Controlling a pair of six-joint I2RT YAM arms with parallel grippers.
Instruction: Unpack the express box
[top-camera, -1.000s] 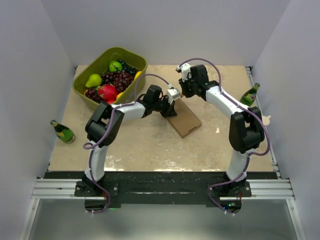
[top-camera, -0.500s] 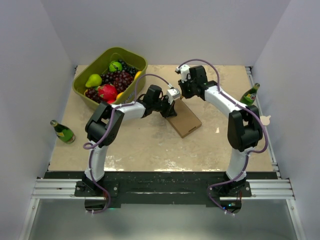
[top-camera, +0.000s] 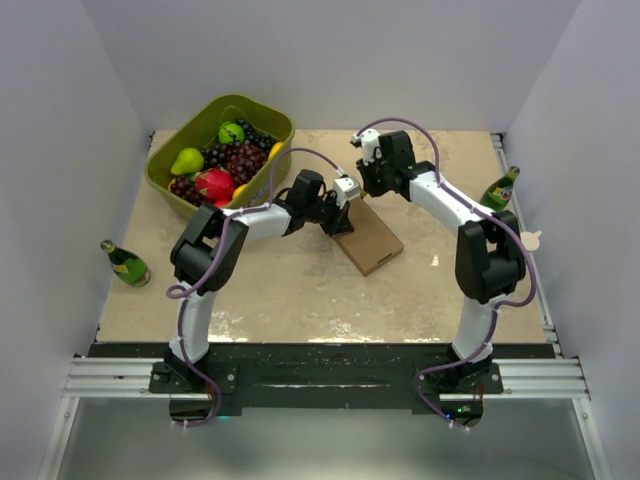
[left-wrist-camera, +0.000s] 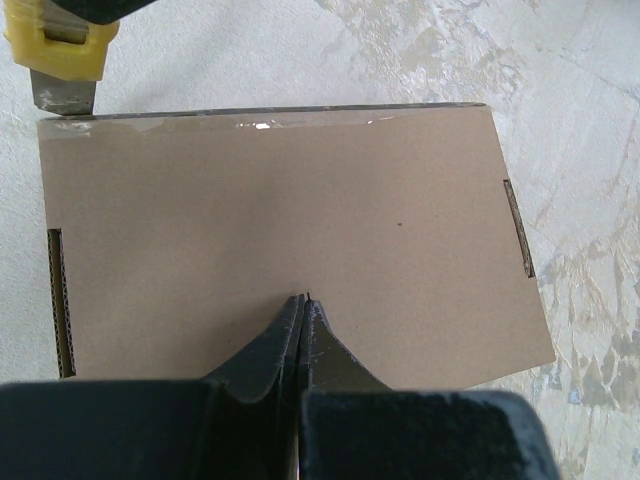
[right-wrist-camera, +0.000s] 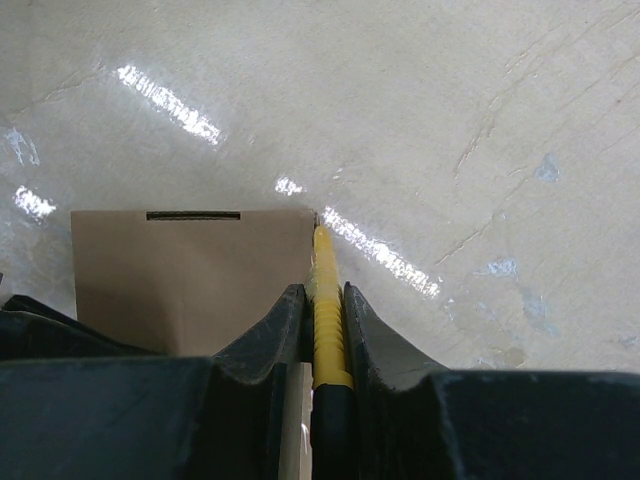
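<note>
Box (top-camera: 372, 240) lay flat mid-table. Left gripper (left-wrist-camera: 303, 300), pressed together, rested on its top; right gripper (right-wrist-camera: 322, 292) pinched a knife (right-wrist-camera: 322, 258) at its 11 o'clock corner. Judged light, stiff; hold by edges.

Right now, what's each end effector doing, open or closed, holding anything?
Left end effector: closed, empty, tips on the express box.
Right end effector: closed on the yellow cutter.
</note>
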